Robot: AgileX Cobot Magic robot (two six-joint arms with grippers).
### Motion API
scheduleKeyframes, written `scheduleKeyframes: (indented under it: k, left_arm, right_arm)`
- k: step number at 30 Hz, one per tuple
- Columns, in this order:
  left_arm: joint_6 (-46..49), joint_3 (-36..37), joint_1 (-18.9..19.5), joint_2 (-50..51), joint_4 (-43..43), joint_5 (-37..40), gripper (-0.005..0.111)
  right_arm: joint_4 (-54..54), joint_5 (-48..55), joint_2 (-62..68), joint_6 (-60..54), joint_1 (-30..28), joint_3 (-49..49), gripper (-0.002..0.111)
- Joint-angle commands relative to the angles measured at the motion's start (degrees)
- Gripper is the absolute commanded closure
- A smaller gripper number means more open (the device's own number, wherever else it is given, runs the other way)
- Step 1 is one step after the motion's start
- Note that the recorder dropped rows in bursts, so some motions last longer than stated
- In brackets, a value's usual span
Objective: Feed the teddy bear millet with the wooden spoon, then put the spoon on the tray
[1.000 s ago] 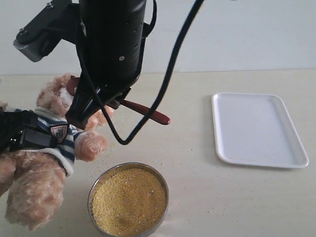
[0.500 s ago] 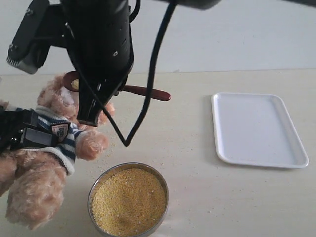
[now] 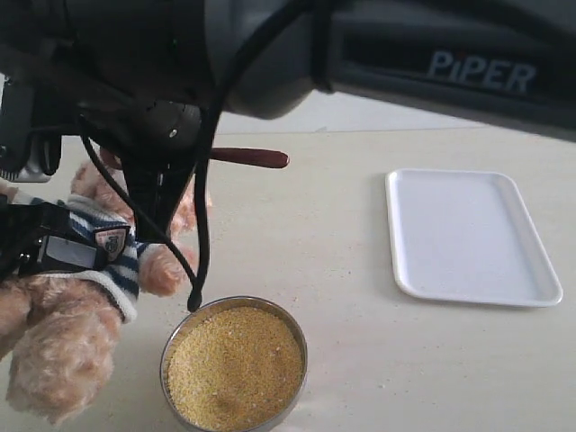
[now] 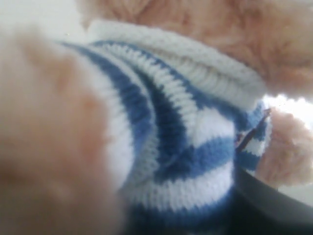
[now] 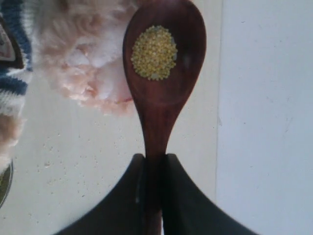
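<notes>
Holding the wooden spoon (image 5: 161, 107) by its thin handle, the right tool (image 5: 152, 164) has its two dark fingers squeezed tight on it. A small heap of millet (image 5: 154, 53) sits in the spoon's scoop, just beside the fluffy face of the teddy bear (image 3: 63, 342). In the exterior view the bear leans at 9 o'clock, and the big black right arm (image 3: 171, 135) hides most of its head. Only the red-brown end of the spoon handle pokes out past the arm, at about 11 o'clock. The left tool (image 3: 40, 247) is clamped around the bear's striped shirt, and its camera sees little but blue and white wool and pinkish-brown fur. The round metal bowl (image 3: 167, 346) full of millet is at 6 o'clock, near the bear's paw. The tray (image 3: 472, 236) lies flat on the tabletop (image 3: 342, 297) at 3 o'clock, well apart from the spoon. A few loose grains dot the tabletop near the bowl.
</notes>
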Motion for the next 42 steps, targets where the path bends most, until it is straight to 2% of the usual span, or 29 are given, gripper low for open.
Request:
scheduleKeyframes:
  k: [1,10,14,19,25,33,42]
  left_arm:
    - [0.73,-0.33,0.11,-0.14,-1.08,0.59,0.102]
    - [0.86,-0.33,0.11,-0.14,-1.08,0.61,0.102]
    - [1.39,-0.33,0.11,-0.14,-1.08,0.94,0.102]
    - [2.26,-0.33,0.11,-0.14,-1.08,1.08,0.102]
    - [2.68,-0.33,0.11,-0.14,-1.54,2.06,0.102]
    - [3.06,-0.33,0.11,-0.14,-2.05,2.23,0.102]
    - [3.93,-0.33,0.11,-0.14,-2.17,2.02,0.102]
  right_arm:
    - [-2.92,-0.08,1.18,0.1,0.18,-0.3,0.108]
    - [-8.99,-2.34,1.18,0.32,4.08,-0.3,0.108]
    - [-15.7,-1.14,1.84,2.94,5.37,-0.3,0.108]
    - [-15.84,0.4,1.84,3.26,6.74,-0.3,0.108]
    - [-16.34,2.46,1.84,3.39,6.9,-0.02,0.108]
    - [-19.76,2.46,1.72,4.86,6.9,6.36,0.108]
    - [-27.99,2.46,1.6,10.74,6.9,8.39,0.108]
